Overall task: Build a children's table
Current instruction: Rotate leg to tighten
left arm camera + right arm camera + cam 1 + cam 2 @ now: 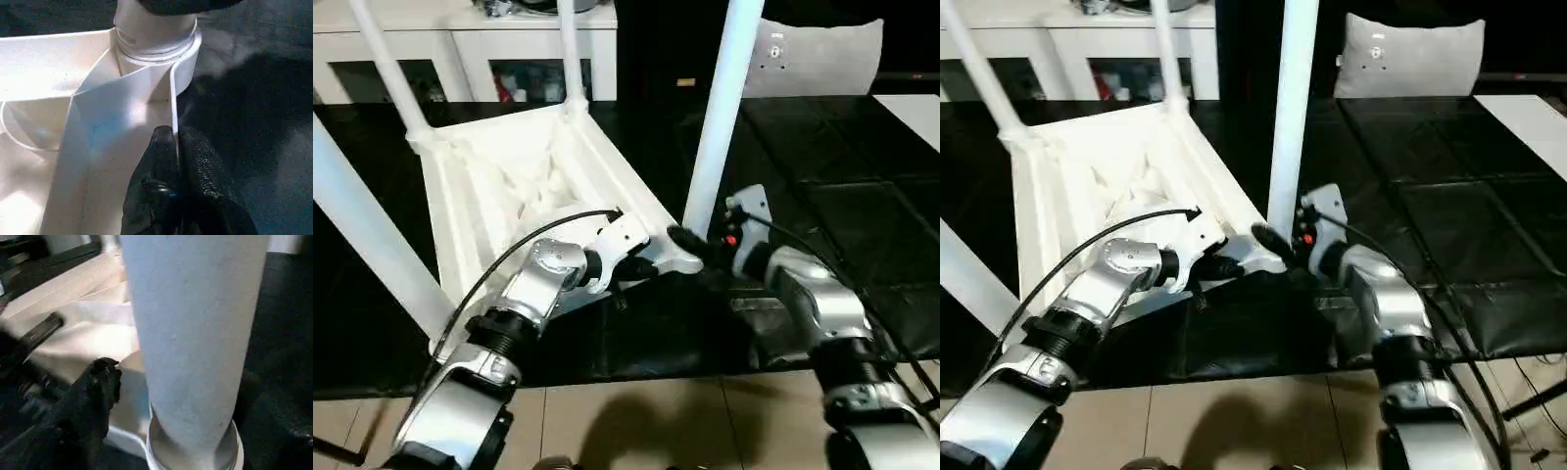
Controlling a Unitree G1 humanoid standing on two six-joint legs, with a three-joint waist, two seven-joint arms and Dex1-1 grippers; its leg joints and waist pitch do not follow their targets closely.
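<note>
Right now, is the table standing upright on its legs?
No, the table lies upside down on the dark mat, with its ribbed underside facing up and its legs pointing upward.

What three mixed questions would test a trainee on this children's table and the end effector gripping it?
1. True or false: the children's table stands upright on its legs.
2. The left end effector is shut on: A) a leg; B) the table's thin apron wall; C) a cable.
3. How many legs rise from the corner sockets in the left eye view?

Key: 1 false, it lies top-down with the legs pointing up; 2 B; 3 four.
</note>
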